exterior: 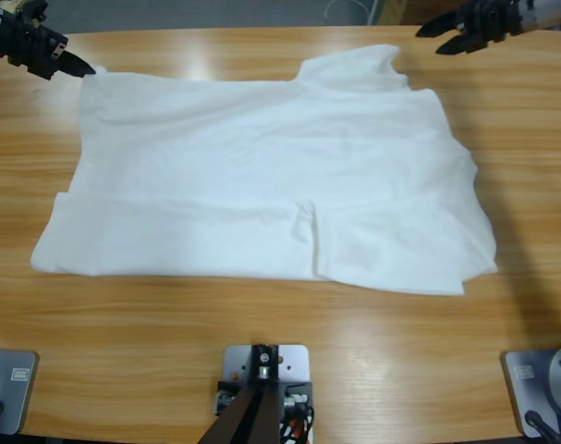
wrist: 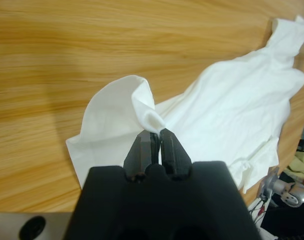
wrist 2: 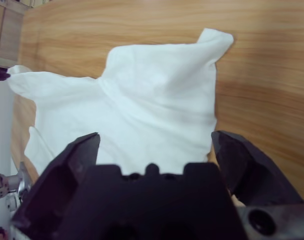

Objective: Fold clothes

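Wooden table (exterior: pixel 262 342) boards run bare along the bottom of the high view, and just beyond them a white T-shirt (exterior: pixel 262 185) lies spread flat across the middle of the frame, its near hem towards the bottom edge and one raised flap near the top centre. Further back, at the upper left corner, the left gripper (exterior: pixel 77 67) touches the shirt's far left corner, while the right gripper (exterior: pixel 446 42) hangs at the upper right corner, apart from the cloth. From above, how the left jaws stand is hard to make out; the left wrist view settles it, showing the left gripper (wrist: pixel 155 134) pinched tight on a small peak of T-shirt (wrist: pixel 232 110) fabric, with the cloth rising in a curled fold just past the tips. The right wrist view shows the right gripper (wrist 2: pixel 154 142) spread wide with nothing between the jaws, the T-shirt (wrist 2: pixel 141 105) lying on the wood beyond them. Both arms are cut off by the frame corners in the high view, and no lettering can be seen at the neck.
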Controlling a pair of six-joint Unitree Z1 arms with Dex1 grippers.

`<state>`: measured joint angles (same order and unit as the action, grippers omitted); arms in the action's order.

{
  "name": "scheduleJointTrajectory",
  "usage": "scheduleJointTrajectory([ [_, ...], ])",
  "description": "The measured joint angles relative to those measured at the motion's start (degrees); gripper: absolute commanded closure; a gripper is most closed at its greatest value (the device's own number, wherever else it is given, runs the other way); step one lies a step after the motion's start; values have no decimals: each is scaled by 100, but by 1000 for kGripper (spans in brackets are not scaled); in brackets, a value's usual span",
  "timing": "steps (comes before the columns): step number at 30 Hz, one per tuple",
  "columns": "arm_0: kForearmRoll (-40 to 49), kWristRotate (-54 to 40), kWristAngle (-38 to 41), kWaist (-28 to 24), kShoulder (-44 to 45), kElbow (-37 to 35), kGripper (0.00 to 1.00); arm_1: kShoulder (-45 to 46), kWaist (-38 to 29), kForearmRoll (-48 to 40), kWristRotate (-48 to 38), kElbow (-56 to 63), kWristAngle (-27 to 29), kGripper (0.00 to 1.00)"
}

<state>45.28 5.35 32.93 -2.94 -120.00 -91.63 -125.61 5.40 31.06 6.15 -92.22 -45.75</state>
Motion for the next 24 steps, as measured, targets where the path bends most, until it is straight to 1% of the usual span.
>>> scheduleJointTrajectory([
  [3,19,-9,-19,13,6,0,1000,-244,0,2,33,-39,-21,138],
  [16,35,-13,-79,49,6,0,1000,-887,-7,595,164,-822,-58,138],
  [24,37,-20,-79,49,6,0,1000,-1167,-172,818,169,-1086,-160,138],
])
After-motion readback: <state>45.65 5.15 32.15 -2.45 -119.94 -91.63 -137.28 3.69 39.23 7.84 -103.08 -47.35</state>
